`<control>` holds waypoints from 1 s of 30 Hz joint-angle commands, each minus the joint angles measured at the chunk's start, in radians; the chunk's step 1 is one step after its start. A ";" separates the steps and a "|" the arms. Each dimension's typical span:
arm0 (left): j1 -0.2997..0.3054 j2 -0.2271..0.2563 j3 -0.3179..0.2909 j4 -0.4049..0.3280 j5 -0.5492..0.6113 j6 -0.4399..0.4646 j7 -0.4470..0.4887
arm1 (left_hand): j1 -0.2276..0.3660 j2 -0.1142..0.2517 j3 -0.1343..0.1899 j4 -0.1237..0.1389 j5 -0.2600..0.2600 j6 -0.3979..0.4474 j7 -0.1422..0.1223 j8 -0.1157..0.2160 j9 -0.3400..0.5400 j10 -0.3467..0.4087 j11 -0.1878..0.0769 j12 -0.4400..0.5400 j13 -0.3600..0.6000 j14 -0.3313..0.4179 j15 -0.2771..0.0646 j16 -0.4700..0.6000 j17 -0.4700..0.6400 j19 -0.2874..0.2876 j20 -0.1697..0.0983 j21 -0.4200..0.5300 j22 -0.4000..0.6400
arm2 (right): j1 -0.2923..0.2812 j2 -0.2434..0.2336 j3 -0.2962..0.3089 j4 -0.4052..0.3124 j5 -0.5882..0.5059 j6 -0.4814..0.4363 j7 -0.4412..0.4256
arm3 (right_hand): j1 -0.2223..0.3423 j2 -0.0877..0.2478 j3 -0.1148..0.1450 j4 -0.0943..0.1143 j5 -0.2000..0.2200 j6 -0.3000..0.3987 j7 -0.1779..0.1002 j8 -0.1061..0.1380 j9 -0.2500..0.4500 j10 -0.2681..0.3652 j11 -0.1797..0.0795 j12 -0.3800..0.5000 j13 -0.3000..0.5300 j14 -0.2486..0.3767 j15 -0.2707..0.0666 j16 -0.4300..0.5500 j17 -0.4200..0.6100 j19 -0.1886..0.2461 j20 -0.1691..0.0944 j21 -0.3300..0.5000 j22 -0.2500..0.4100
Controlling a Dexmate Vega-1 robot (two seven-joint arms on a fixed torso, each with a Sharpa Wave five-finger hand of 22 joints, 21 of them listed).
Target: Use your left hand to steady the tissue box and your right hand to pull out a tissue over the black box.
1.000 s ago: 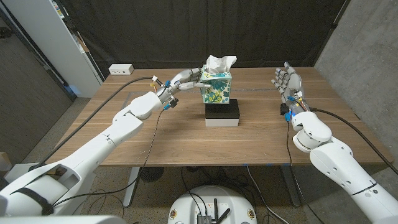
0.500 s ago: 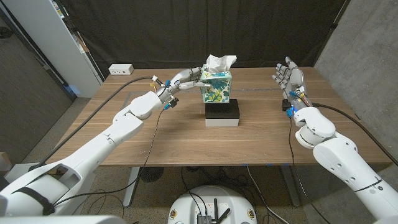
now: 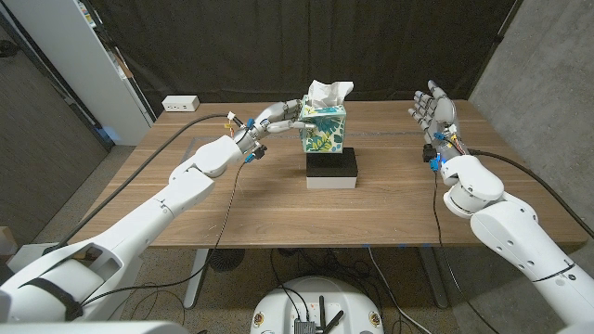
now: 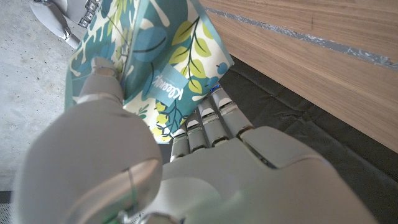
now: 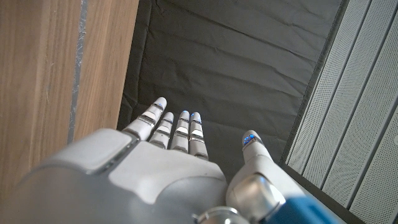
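A leaf-patterned tissue box [image 3: 324,129] is held above a black box [image 3: 332,168] at the table's middle, with a white tissue [image 3: 329,92] sticking out of its top. My left hand [image 3: 277,118] grips the tissue box from its left side; in the left wrist view its fingers [image 4: 205,121] lie along the patterned box [image 4: 158,62]. My right hand [image 3: 432,113] is raised above the table's right side, well to the right of the box, fingers spread and holding nothing. The right hand [image 5: 168,162] points toward the dark curtain.
The wooden table [image 3: 278,199] has bare room in front and on both sides. A white power strip [image 3: 181,104] lies at the far left corner. A black curtain [image 3: 306,46] hangs behind, and a white cabinet [image 3: 88,65] stands at the left.
My right hand has lifted slightly. The left hand and the tissue box have not moved.
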 commanded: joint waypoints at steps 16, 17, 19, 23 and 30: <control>0.002 0.000 0.003 -0.017 0.008 0.009 0.005 | -0.003 0.011 0.014 -0.001 0.001 0.015 0.005 0.006 -0.001 0.005 0.003 -0.003 0.002 0.010 -0.101 -0.001 0.003 0.003 -0.011 -0.004 0.003 | 0.032 -0.147 0.009 -0.134 -0.196 -0.268 -0.121 | -0.004 0.043 0.007 0.005 0.003 -0.002 0.000 -0.003 0.003 -0.006 -0.015 -0.002 0.001 0.002 -0.008 0.003 0.002 0.012 0.001 0.003 0.005; 0.002 0.001 0.004 -0.018 0.009 0.009 0.006 | -0.004 0.012 0.014 -0.001 0.001 0.015 0.004 0.006 -0.001 0.005 0.002 -0.003 0.002 0.010 -0.101 -0.001 0.003 0.003 -0.011 -0.004 0.003 | 0.033 -0.156 0.009 -0.139 -0.208 -0.277 -0.119 | -0.003 0.043 0.008 0.005 0.003 -0.003 -0.001 -0.003 0.003 -0.007 -0.017 -0.002 0.001 0.002 -0.009 0.003 0.002 0.011 -0.001 0.003 0.005; 0.003 0.000 0.003 -0.020 0.007 0.011 0.006 | -0.004 0.011 0.014 -0.001 0.001 0.015 0.003 0.006 -0.001 0.005 0.002 -0.003 0.002 0.010 -0.103 -0.002 0.003 0.003 -0.012 -0.004 0.003 | 0.039 -0.168 0.003 -0.150 -0.236 -0.299 -0.123 | -0.003 0.043 0.008 0.005 0.003 -0.003 -0.003 -0.003 0.003 -0.008 -0.017 -0.002 0.001 0.003 -0.010 0.003 0.002 0.011 -0.001 0.003 0.005; 0.005 0.002 0.004 -0.024 0.010 0.013 0.007 | -0.005 0.011 0.015 -0.001 0.001 0.015 0.004 0.006 -0.002 0.006 0.002 -0.003 0.002 0.010 -0.103 -0.002 0.003 0.003 -0.012 -0.004 0.003 | 0.054 -0.194 -0.009 -0.169 -0.283 -0.348 -0.118 | 0.000 0.043 0.010 0.003 0.003 -0.004 -0.008 -0.003 0.003 -0.008 -0.025 -0.002 0.001 0.002 -0.015 0.002 0.002 0.008 -0.001 0.001 0.005; 0.012 0.006 0.002 -0.034 0.010 0.017 0.012 | -0.006 0.011 0.017 -0.002 0.001 0.015 0.004 0.005 -0.002 0.005 0.003 -0.004 0.002 0.009 -0.102 -0.002 0.002 0.003 -0.013 -0.004 0.003 | 0.097 -0.259 -0.067 -0.191 -0.409 -0.421 -0.099 | 0.007 0.045 0.015 0.000 0.005 -0.007 -0.023 -0.004 0.003 -0.012 -0.037 -0.004 0.000 0.000 -0.023 0.000 0.000 0.003 -0.006 -0.001 0.005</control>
